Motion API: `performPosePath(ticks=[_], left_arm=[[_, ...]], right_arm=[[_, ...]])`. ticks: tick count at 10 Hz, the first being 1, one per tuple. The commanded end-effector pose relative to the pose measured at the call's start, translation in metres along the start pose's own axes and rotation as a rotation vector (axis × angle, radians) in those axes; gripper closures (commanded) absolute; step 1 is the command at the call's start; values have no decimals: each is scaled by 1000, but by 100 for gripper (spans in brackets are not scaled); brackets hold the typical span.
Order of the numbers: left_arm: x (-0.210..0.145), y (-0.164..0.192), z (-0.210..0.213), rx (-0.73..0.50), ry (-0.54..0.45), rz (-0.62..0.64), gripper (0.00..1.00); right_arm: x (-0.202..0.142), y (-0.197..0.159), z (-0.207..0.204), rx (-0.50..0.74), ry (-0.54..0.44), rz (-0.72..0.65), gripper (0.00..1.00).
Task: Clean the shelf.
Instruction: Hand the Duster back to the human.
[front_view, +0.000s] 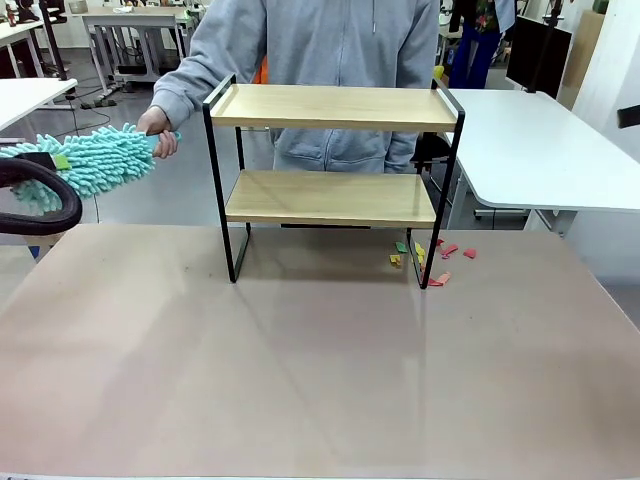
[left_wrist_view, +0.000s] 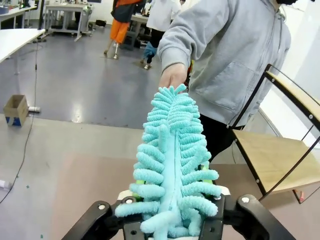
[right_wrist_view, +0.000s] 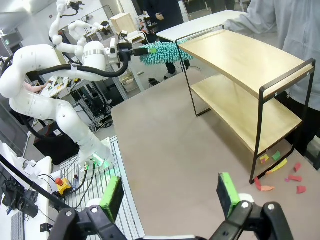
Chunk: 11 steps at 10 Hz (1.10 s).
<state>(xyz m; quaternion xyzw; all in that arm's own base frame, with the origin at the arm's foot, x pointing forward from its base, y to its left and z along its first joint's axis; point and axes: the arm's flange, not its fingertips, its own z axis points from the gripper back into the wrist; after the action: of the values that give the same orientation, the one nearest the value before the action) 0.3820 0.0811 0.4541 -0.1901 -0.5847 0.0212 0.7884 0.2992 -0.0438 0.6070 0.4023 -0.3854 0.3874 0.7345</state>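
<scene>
Our left gripper sits at the near end of a teal microfiber duster, green pads on either side of the fluffy head; we can't tell whether the jaws actually clamp it or stand slightly off it. At the duster's far end, straight ahead of that gripper, the person's hand has hold of the tip. The shelf stands beyond and to the side of that gripper, on the brown table mat, both wooden boards bare. Our right gripper hangs over the mat with jaws spread wide, nothing between the pads. The shelf is ahead of it, and small coloured scraps lie on the mat by the shelf's near leg.
</scene>
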Motion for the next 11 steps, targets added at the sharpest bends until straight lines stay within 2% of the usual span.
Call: performPosePath(ticks=[1, 2, 4, 5, 7, 10, 11], left_arm=[[22, 9, 27, -24, 14, 92, 0], [39, 16, 36, -32, 21, 155, 2], [73, 34, 55, -90, 23, 302, 0], [97, 58, 67, -95, -9, 392, 0], [122, 98, 89, -68, -77, 500, 0], [131, 144, 117, -53, -152, 612, 0], [129, 151, 121, 5, -198, 611, 0]], right_arm=[[3, -1, 0, 7, -21, 16, 0], [3, -1, 0, 7, -21, 16, 0], [3, -1, 0, 7, -21, 16, 0], [3, -1, 0, 7, -21, 16, 0], [3, -1, 0, 7, -21, 16, 0], [3, -1, 0, 7, -21, 16, 0], [3, -1, 0, 7, -21, 16, 0]])
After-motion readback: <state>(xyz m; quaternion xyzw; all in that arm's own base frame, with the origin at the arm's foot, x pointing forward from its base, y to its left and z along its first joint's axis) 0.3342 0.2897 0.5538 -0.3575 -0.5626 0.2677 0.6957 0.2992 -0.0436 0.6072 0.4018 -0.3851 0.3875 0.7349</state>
